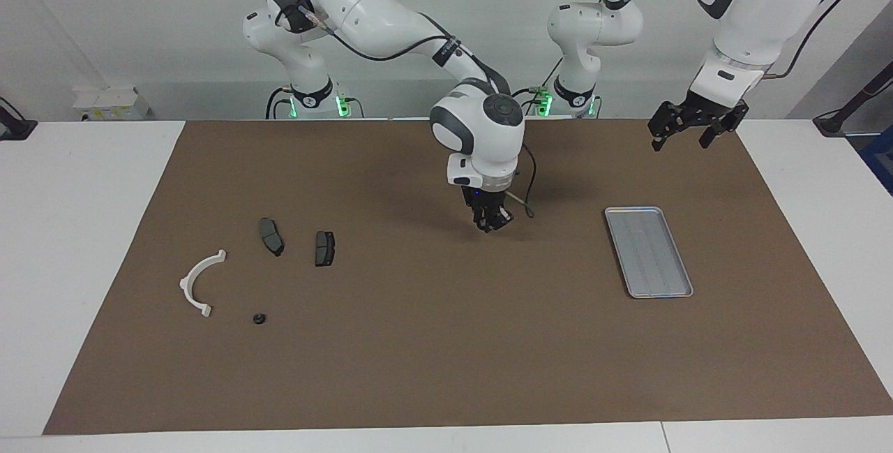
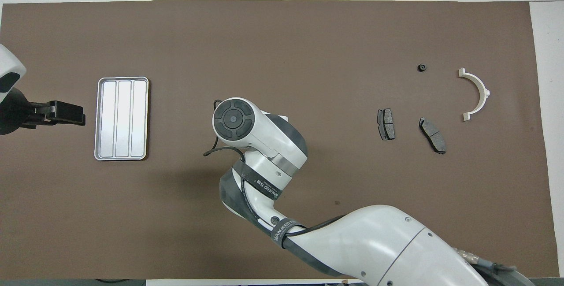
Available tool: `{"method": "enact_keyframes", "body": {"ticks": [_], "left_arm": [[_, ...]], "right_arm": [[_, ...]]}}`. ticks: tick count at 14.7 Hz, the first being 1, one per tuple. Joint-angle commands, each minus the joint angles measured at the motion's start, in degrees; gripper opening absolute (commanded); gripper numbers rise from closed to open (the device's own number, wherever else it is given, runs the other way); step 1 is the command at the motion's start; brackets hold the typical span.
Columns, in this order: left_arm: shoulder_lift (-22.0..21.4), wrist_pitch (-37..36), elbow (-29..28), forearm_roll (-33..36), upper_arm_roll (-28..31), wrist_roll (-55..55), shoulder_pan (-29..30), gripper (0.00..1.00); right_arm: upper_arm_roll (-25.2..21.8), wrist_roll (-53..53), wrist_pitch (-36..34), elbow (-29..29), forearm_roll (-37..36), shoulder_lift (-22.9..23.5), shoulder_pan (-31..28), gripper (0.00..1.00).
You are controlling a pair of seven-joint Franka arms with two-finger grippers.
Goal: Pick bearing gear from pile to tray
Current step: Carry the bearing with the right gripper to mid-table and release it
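Overhead view: tray (image 2: 99, 118) seemingly beside end effector (image 1: 492, 221).

Right pincer (image 1: 493, 221) points straight down, arm stretched out; left pincer (image 1: 687, 128) hangs raised, fingers spread

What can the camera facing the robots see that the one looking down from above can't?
Only the facing view shows the right pincer, low over the bare mat between the brake pads and the tray, and both robot bases.

Only the overhead view shows the tray's three lengthwise panels from straight above; there the right arm hides its own pincer.

Both show the tray, two brake pads, the white bracket, the tiny black piece, and the waiting left pincer.
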Motion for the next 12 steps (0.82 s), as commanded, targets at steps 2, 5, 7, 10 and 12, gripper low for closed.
{"method": "enact_keyframes", "body": {"ticks": [2, 5, 7, 10, 12], "left_arm": [[-2.1, 1.7, -2.6, -0.5, 0.6, -1.1, -0.9, 1.0], [-2.6, 2.2, -3.5, -0.5, 0.6, -1.2, -0.9, 1.0], [-3.2, 3.2, -4.7, -0.5, 0.6, -1.3, -0.9, 1.0], [-3.2, 3.3, -4.7, -0.5, 0.6, -1.4, -1.4, 1.0], [-3.2, 3.3, -4.7, -0.5, 0.6, -2.1, -1.4, 1.0]], "right_arm": [[0.2, 0.9, 1.5, -0.3, -1.7, -0.1, -1.1, 0.0], [0.0, 1.1, 8.4, -5.4, -4.5, -0.7, -1.1, 0.0], [0.0, 1.1, 8.9, -6.2, -4.7, -0.8, -1.3, 0.17], [-0.2, 1.0, 8.2, -6.0, -4.7, -0.8, -1.4, 0.56], [-0.3, 0.8, 6.3, -5.2, -4.9, -0.9, -1.7, 0.78]]}}
